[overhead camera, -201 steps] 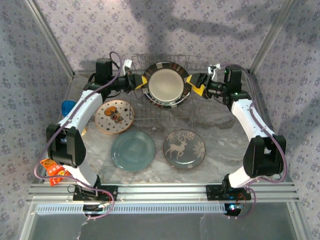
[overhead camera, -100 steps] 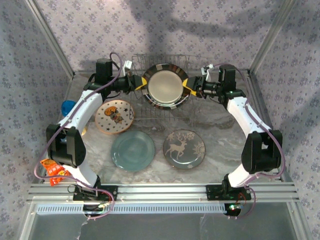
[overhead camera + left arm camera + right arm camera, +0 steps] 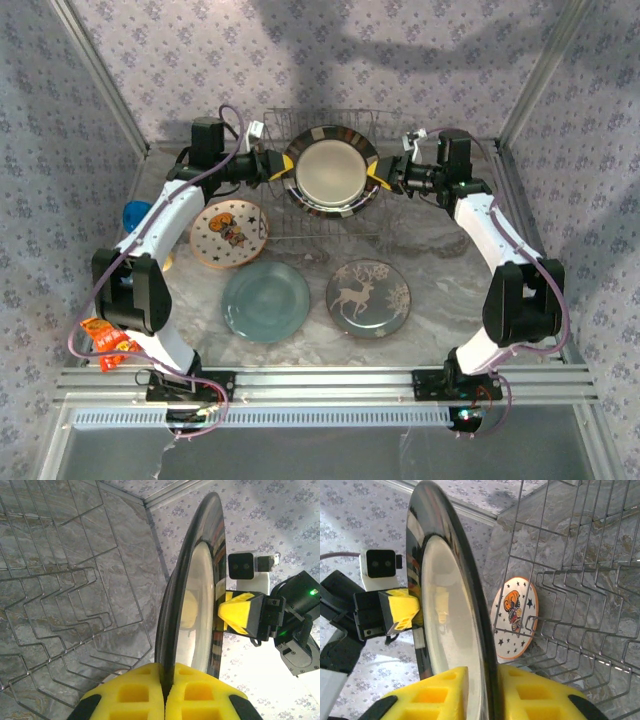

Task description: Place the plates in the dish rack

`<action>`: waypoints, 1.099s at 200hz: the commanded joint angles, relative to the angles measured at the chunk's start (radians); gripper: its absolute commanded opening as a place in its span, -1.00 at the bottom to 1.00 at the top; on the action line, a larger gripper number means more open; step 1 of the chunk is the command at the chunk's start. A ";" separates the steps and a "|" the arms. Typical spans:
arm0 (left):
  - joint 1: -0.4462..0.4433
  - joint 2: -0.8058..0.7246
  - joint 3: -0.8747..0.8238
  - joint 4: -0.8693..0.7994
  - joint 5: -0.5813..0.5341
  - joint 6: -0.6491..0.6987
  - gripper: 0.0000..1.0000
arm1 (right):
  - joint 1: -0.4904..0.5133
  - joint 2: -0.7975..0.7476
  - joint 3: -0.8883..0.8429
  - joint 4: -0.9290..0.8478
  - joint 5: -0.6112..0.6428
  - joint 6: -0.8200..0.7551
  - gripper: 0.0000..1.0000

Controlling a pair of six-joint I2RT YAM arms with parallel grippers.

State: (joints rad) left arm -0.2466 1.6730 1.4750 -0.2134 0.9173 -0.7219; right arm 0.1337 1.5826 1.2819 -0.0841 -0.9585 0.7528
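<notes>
The glossy black plate (image 3: 330,168) hangs nearly flat over the wire dish rack (image 3: 320,238), between my two grippers. My left gripper (image 3: 277,168) is shut on its left rim, the yellow pads pinching the edge (image 3: 163,690). My right gripper (image 3: 381,176) is closing on the right rim (image 3: 482,690). In the left wrist view the black plate (image 3: 200,580) hangs above the rack's prongs (image 3: 60,605). The cream star plate (image 3: 229,232), the teal plate (image 3: 266,301) and the deer plate (image 3: 368,297) lie flat on the table in front of the rack.
A small blue cup (image 3: 135,214) sits at the left edge beside the left arm. An orange snack packet (image 3: 108,343) lies near the left base. Metal frame posts and patterned walls close in the back and sides.
My right gripper has moved left from beside the plate onto its right rim and is closing there. The left gripper and the plate have stayed in place.
</notes>
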 commanded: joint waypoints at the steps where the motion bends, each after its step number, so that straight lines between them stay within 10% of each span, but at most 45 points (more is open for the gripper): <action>1: 0.002 -0.054 0.036 0.089 0.075 0.000 -1.00 | 0.013 0.008 0.033 0.007 -0.036 0.000 -0.72; 64: 0.001 -0.054 0.020 0.082 0.062 0.007 -1.00 | 0.013 0.001 0.029 0.006 -0.032 0.005 -1.00; 220: -0.005 -0.024 0.021 -0.076 -0.020 0.143 0.52 | -0.026 -0.069 0.005 0.040 0.041 0.047 -1.00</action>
State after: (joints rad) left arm -0.2451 1.6730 1.4712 -0.2562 0.9070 -0.6254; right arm 0.1253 1.5837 1.2724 -0.0982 -0.9092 0.7811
